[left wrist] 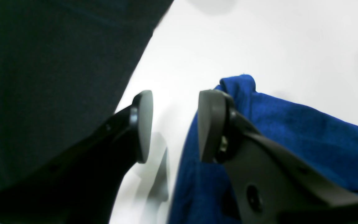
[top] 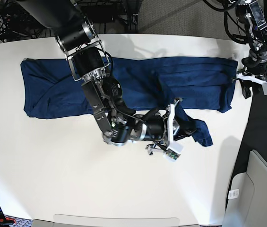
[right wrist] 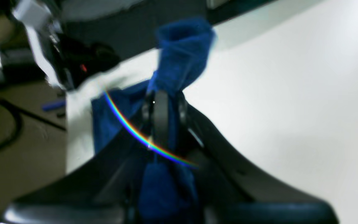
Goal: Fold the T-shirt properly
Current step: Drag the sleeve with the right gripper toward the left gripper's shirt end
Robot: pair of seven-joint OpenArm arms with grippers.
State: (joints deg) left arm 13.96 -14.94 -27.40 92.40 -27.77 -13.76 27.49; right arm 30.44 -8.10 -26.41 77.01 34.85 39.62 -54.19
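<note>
The dark blue T-shirt (top: 138, 80) lies spread along the far half of the white table (top: 76, 179), with one sleeve (top: 200, 133) trailing toward the middle. My right gripper (top: 183, 126) is shut on a bunch of that sleeve's fabric. In the right wrist view the cloth (right wrist: 183, 46) rises bunched above the shut right gripper (right wrist: 161, 115). My left gripper (top: 243, 85) hovers at the shirt's right end by the table edge. In the left wrist view the left gripper (left wrist: 174, 124) is open with bare table between its pads (left wrist: 144, 124), and blue fabric (left wrist: 291, 130) lies just beside one pad.
The table's right edge (top: 246, 123) runs close to the left gripper, with dark floor (left wrist: 42, 77) beyond it. A grey-white bin or chair (top: 258, 189) stands at the lower right. Cables and equipment (top: 114, 14) sit behind the far edge.
</note>
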